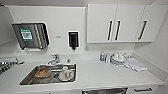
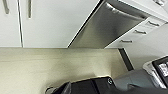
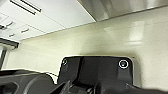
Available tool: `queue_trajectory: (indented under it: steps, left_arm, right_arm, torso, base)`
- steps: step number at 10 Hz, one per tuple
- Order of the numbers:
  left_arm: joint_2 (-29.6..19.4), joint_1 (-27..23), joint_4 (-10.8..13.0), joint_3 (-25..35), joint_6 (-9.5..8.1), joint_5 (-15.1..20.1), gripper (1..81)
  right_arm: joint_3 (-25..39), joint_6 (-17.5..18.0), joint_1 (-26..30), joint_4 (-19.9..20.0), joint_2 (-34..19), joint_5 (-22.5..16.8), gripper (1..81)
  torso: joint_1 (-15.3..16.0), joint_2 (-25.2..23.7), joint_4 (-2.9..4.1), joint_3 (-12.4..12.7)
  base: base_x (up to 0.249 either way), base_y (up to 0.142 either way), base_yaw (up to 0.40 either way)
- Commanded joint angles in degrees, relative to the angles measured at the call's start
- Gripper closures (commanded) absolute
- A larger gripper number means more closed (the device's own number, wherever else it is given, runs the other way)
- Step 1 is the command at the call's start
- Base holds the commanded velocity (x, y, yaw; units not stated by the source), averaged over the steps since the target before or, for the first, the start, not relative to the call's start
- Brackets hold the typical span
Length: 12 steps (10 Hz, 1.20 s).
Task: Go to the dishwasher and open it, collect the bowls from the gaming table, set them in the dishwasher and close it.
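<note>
- You face a white kitchen counter (image 1: 105, 75) with a steel sink (image 1: 27, 79) sunk into its left half.
- The sink basin holds several items: an orange-brown object (image 1: 42, 72) on a pale dish toward its left, and a white cup-like vessel (image 1: 65, 72) sitting on a round dark-rimmed dish toward its right. What exactly the orange-brown item is, you cannot tell.
- A chrome tap (image 1: 54, 59) stands behind the sink, near its middle.
- On the counter's right part, a small stack of white dishes (image 1: 118, 58) sits near the wall, with a small bottle (image 1: 102, 56) just to its left and a pale cloth (image 1: 136, 65) to its right.
- On the wall you have a steel-framed panel with a green label (image 1: 30, 36) on the left, a black dispenser (image 1: 73, 40) in the middle, and white upper cabinets (image 1: 125, 22) with slim black handles on the right.
- The dishwasher (image 2: 110, 28) shows in the left wrist view as a stainless-steel front with a long bar handle, set between white cabinet doors (image 2: 52, 22) and white drawers (image 2: 140, 31); it is shut. In the head view its top edge (image 1: 105, 91) sits under the counter, right of the sink.
- A pale floor (image 3: 105, 40) lies before the cabinets in both wrist views.
- Fingers of both grippers: you cannot tell whether they are spread or pressed together.
</note>
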Motion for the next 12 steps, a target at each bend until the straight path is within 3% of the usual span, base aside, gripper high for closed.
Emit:
queue_trajectory:
  steps: [1, 4, 5, 7, 10, 12]
  left_arm:
    - [-8.57, -9.33, 2.46, 6.33, -0.42, 0.21, 1.0]
    - [-12.01, -13.2, 2.47, 10.92, -0.6, 2.06, 1.0]
    - [-12.02, -13.99, 2.56, 11.9, -0.6, 2.94, 1.0]
    - [-11.66, -14.26, 4.04, 14.44, -0.51, 3.2, 1.0]
    - [-12.02, -15.22, 5.11, 15.76, -0.51, 3.99, 1.0]
    - [-12.28, -16.8, 5.02, 16.72, -0.51, 3.99, 1.0]
  right_arm:
    - [2.42, 0.07, 6.93, 1.42, -4.51, -2.84, 1.0]
    - [3.73, 0.69, 9.49, 2.22, -5.84, -3.02, 1.0]
    - [4.09, 1.13, 9.92, 2.22, -6.1, -2.93, 1.0]
    - [5.05, 2.08, 10.71, 2.22, -6.98, -2.93, 1.0]
    - [6.54, 3.76, 12.56, 2.22, -7.95, -3.11, 1.0]
    - [7.43, 4.19, 14.49, 2.4, -8.21, -3.28, 1.0]
  torso:
    - [3.58, -5.58, 0.0, 0.05]
    - [7.28, -11.46, 0.0, -0.29]
    - [8.52, -13.42, 0.0, -5.73]
    - [10.4, -16.59, 0.0, -7.3]
    - [14.01, -22.25, 0.0, -12.67]
    - [16.74, -26.49, 0.0, -11.08]
  base:
    - [0.0, 0.0, 0.0]
    - [0.0, 0.0, 0.0]
    - [0.0, 0.0, 0.0]
    - [0.0, 0.0, 0.0]
    - [0.0, 0.0, 0.0]
    - [0.0, 0.0, 0.0]
